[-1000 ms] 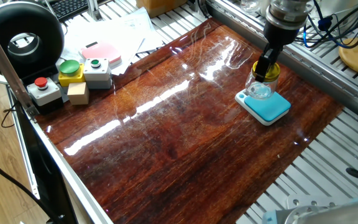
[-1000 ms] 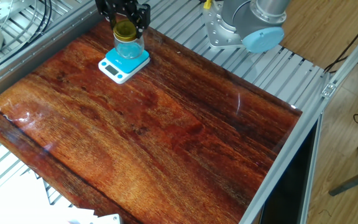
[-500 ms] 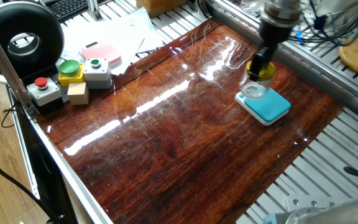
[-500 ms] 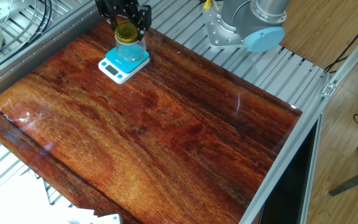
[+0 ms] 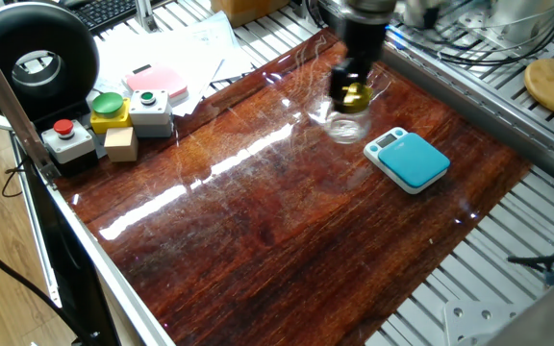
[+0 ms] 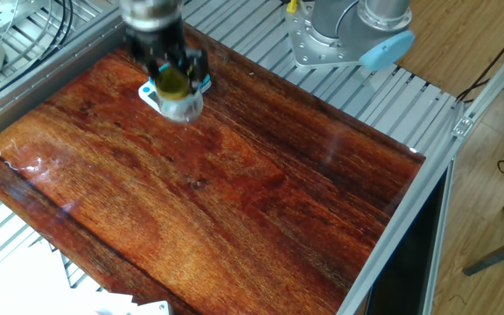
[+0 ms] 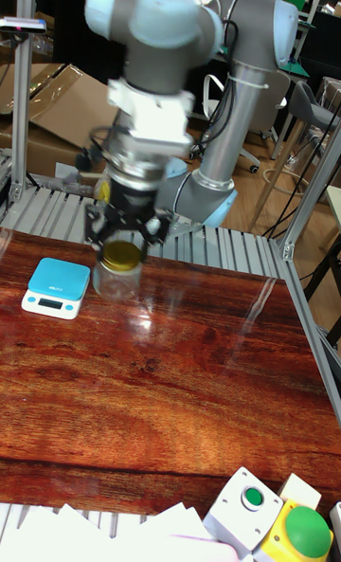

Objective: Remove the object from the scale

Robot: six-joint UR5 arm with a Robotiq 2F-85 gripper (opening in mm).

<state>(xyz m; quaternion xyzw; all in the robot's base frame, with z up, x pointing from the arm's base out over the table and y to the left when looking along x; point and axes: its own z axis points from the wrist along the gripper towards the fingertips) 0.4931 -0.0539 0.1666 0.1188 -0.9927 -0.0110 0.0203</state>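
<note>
Button boxes [image 7: 275,515]: near worktop edge, green caps up. Worktop [image 7: 189,382]: glossy red-brown wood. Scale [image 7: 57,288]: flat on worktop, teal top bare. Jar [image 7: 119,270]: yellow lid, beside scale and off it; seemingly well above the wood, motion blur hinders. Hand [image 7: 124,238]: fingers closed around jar lid, gripping it. Arm [image 7: 218,98]: grey, behind

Scale [image 7: 58,288] (beside path) only obstacle.
</note>
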